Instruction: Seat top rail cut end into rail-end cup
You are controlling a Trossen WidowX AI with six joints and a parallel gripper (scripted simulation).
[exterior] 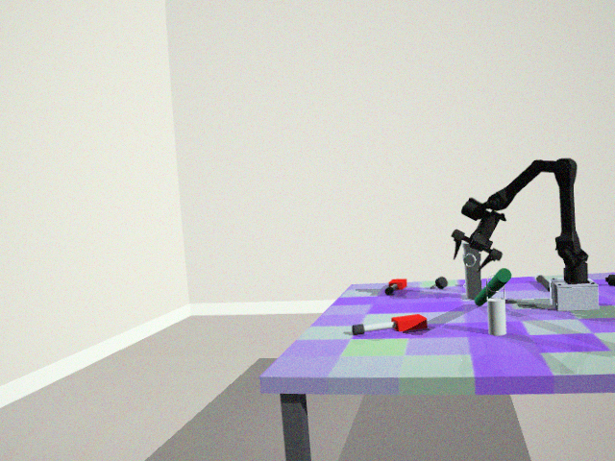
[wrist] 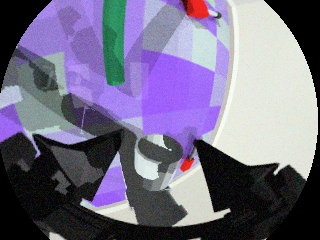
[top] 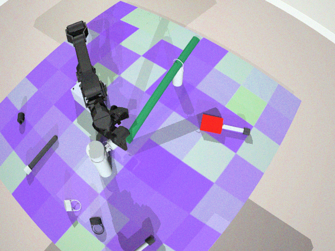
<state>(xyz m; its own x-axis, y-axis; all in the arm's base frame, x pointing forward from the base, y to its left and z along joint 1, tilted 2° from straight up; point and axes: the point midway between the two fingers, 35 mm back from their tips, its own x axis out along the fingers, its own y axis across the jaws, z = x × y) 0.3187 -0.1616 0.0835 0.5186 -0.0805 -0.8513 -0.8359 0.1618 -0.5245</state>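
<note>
I have the black parallel-jaw gripper (top: pixel 119 140) spread wide and empty above the tall pale-grey big post (top: pixel 98 159), since the long green top rail (top: pixel 159 89) sits through its loop cap, cut end short of the cup.

Top view hangs high over the table (top: pixel 237 172), looking nearly straight down with wide-angle bend — most of the checkered top in frame. Exterior view stands far off on the floor at about table height, facing the table's edge and the back wall. Wrist view sits just behind the gripper (wrist: pixel 156 154), looking down past its fingers; all three share the green rail (top: pixel 159 91) and big post (top: pixel 98 159).
</note>
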